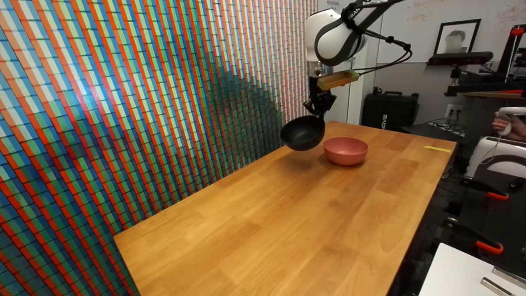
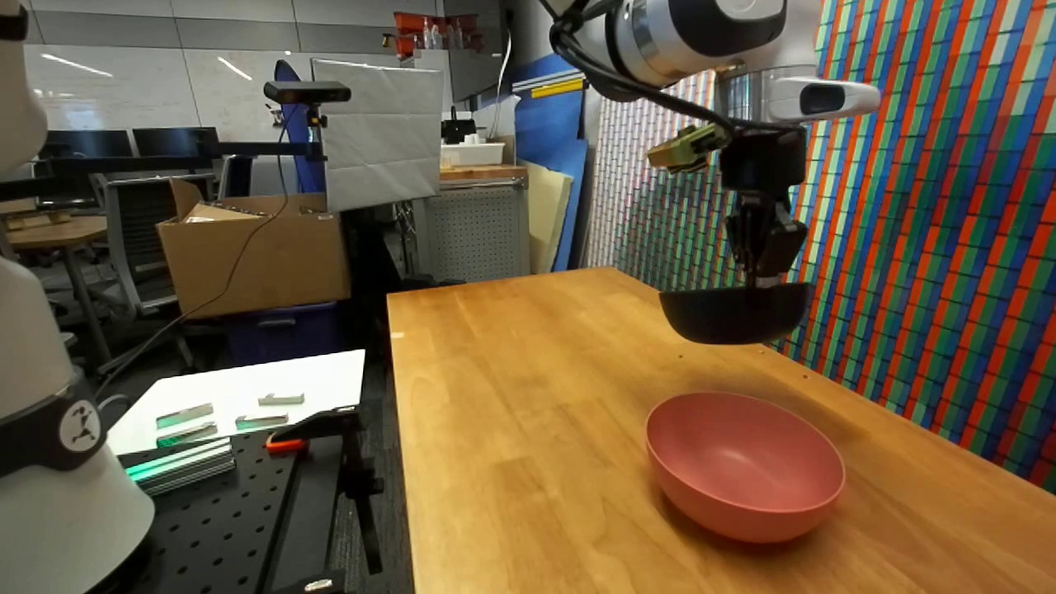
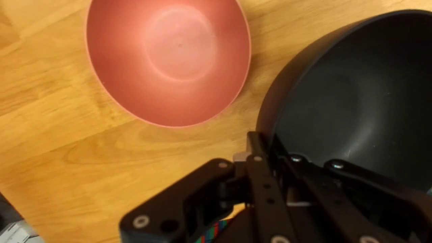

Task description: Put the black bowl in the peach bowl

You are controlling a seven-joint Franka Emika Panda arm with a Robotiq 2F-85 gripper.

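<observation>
black bowl (image 1: 302, 133): hangs in the air just beside the peach bowl (image 2: 742, 462), clear of the table (image 2: 528, 445), with a stretch of rim caught in the gripper (image 3: 266, 140). closed down narrow there, with one jaw outside the rim and the other inside. looks tilted in both exterior views, with the opening tipped away from the peach bowl. lies off to the right of the grip in the wrist view, with the peach bowl off to the upper left, upright on the table and apart. round, both, so no long axis to line up; only that offset to reckon with. probably at the carrying step, short of the placing. likely calls for travel sideways toward the peach bowl, and farther than merely bringing the grip over the near rim: on past the middle, to center the hanging body rather than the jaws. then probably a gentle lowering and a release. could go wrong by crossing too low and shoving the peach bowl along, or by setting down aslant and lodging rim against rim. hard to tell how much height to spare.
</observation>
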